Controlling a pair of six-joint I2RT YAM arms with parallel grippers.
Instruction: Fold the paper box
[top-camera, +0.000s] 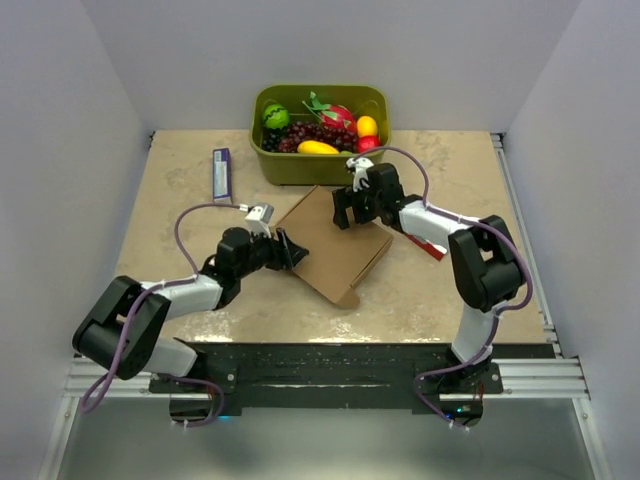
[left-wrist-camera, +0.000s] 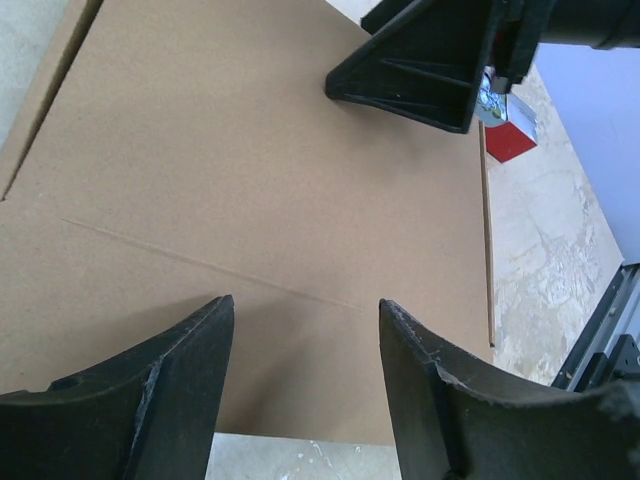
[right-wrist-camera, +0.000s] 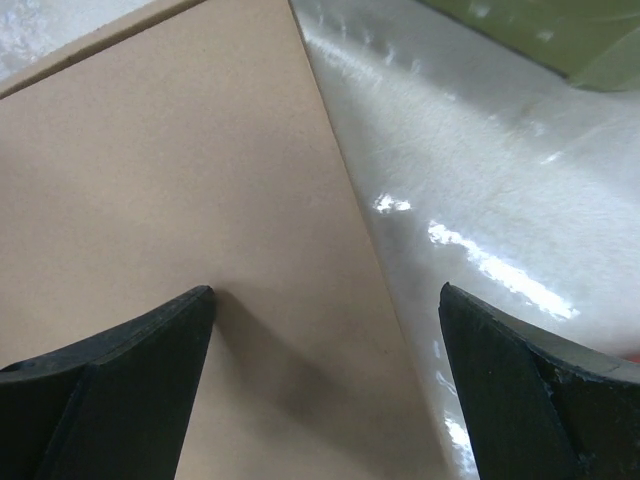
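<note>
Top external view is showing the paper box (top-camera: 338, 255) lying on the table (top-camera: 450, 290), near the green tub (top-camera: 300, 165). The left gripper (top-camera: 294, 248) and right gripper (top-camera: 345, 216) are both hanging over its edges, jaws wide apart (holding nothing). A sideways push could be sliding the partly folded box away.

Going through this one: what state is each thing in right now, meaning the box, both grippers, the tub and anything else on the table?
paper box: partly folded, walls raised, lid over the top.
left gripper: open, over the box's edge.
right gripper: open wide, one finger over the box, one over the bare table.
green tub: upright, full of fruit.
blue packet: lying flat, apart from the box.
</note>
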